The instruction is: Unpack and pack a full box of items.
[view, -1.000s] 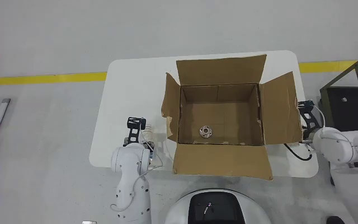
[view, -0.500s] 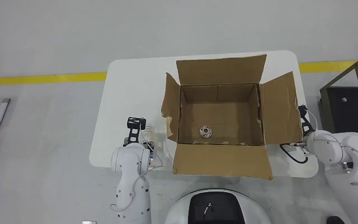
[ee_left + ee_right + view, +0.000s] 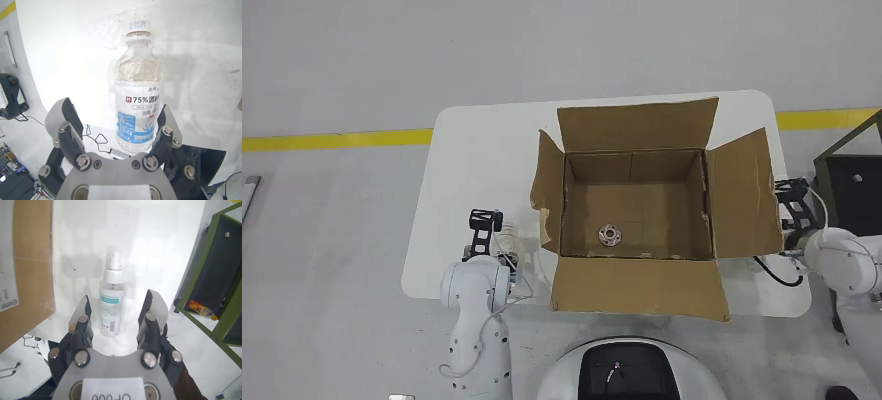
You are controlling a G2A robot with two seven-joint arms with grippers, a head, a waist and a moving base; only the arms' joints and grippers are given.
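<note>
Two grippers flank an open cardboard box (image 3: 637, 125) on a white table (image 3: 492, 150).

Left of the box, near its front corner, is the left gripper (image 3: 116, 106) (image 3: 485, 225). Its fingers are spread wide and hold nothing. A clear bottle (image 3: 138, 106) with a white cap and a blue-and-white label sits on the table between them, cap pointing away from the gripper. One finger is right up against the bottle's side. The other finger is well apart from it.

The box has all four flaps folded out. A small round metal part (image 3: 608, 234) lies on its floor, near the front wall and a bit left of centre.

Right of the box, just past its right flap, is the right gripper (image 3: 118, 300) (image 3: 795, 195), also wide open and holding nothing. A small spray bottle (image 3: 111, 306) with a white pump top lies between its fingers, nozzle pointing away. There are gaps on both sides, so neither finger touches it.

Further right of the box, off the table, stands a green-framed rack (image 3: 208, 275) (image 3: 847, 170). An orange bottle (image 3: 201, 309) lies on its lower shelf.
</note>
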